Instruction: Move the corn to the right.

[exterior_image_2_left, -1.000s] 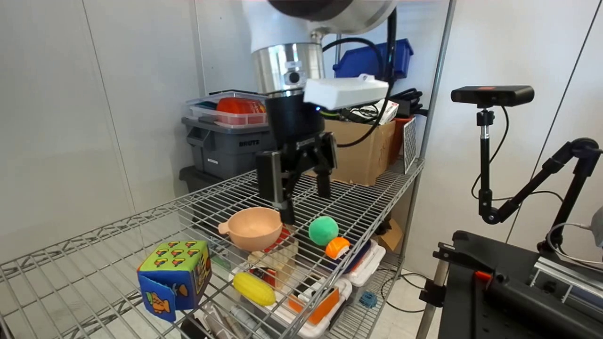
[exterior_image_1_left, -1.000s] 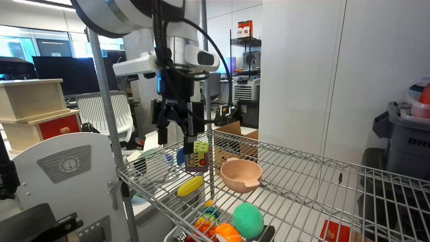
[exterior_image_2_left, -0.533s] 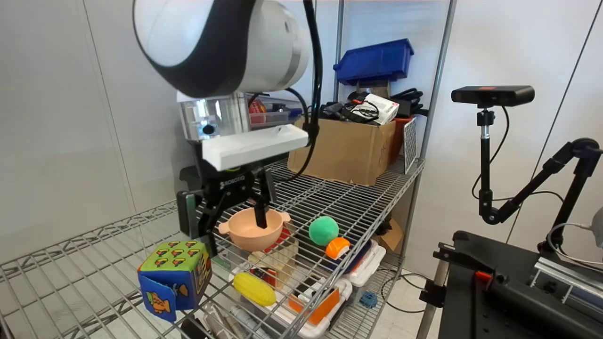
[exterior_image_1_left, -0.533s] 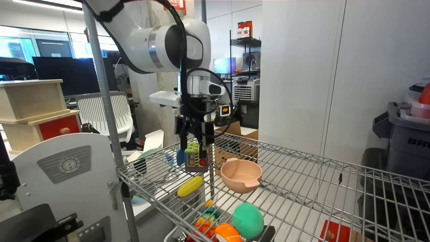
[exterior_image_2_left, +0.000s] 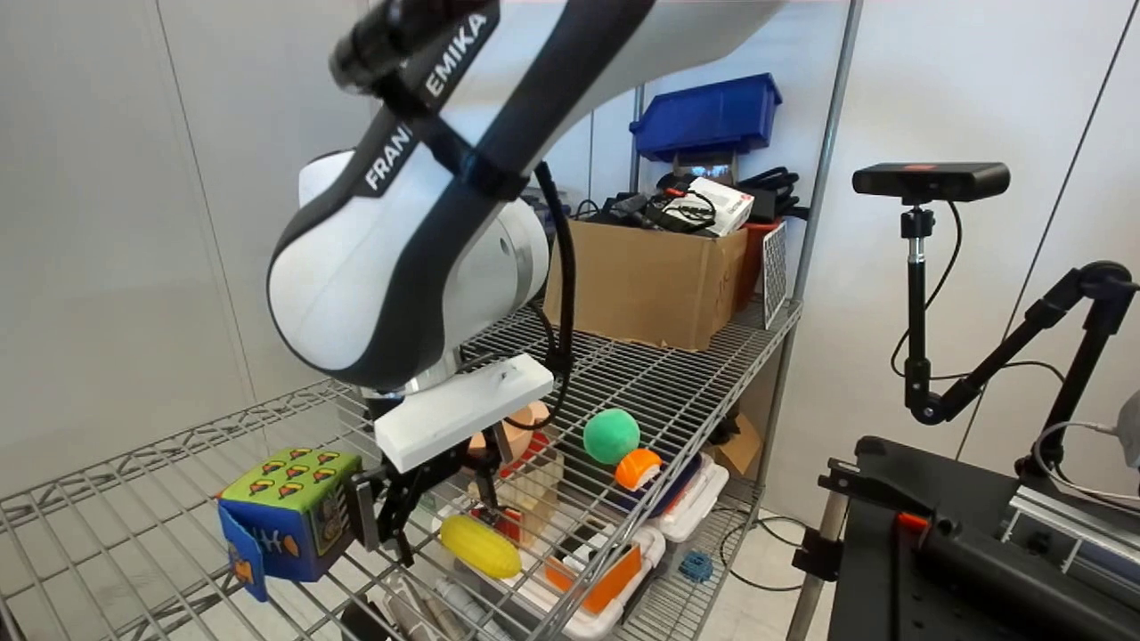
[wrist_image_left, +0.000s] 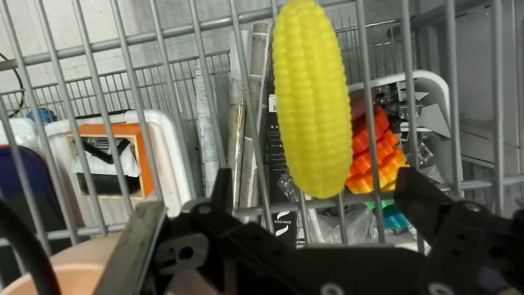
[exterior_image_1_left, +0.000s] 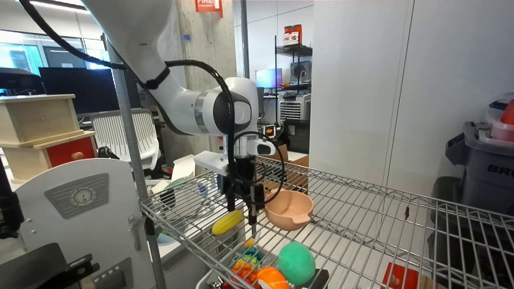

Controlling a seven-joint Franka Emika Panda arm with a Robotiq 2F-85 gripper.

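The yellow corn cob lies on the wire shelf, seen in both exterior views (exterior_image_1_left: 227,222) (exterior_image_2_left: 481,547) and large in the wrist view (wrist_image_left: 311,102). My gripper is low over the shelf, next to the corn, in both exterior views (exterior_image_1_left: 241,214) (exterior_image_2_left: 447,531). In the wrist view the gripper (wrist_image_left: 314,178) has its fingers wide apart. The corn's near end reaches between the two fingertips there, with gaps on both sides and no visible contact. The corn lies lengthwise, pointing away from the gripper.
A tan bowl (exterior_image_1_left: 288,210) (exterior_image_2_left: 525,427) (wrist_image_left: 77,278) stands close beside the gripper. A soft picture cube (exterior_image_2_left: 289,516) sits on the gripper's other side. A green ball (exterior_image_1_left: 296,263) (exterior_image_2_left: 612,436) and an orange toy (exterior_image_1_left: 273,277) (exterior_image_2_left: 638,469) lie farther along the wire shelf (exterior_image_1_left: 361,237).
The gripper has come down from above the shelf to beside the corn, staying open. The picture cube has shifted left and turned slightly in an exterior view. The corn has not moved.
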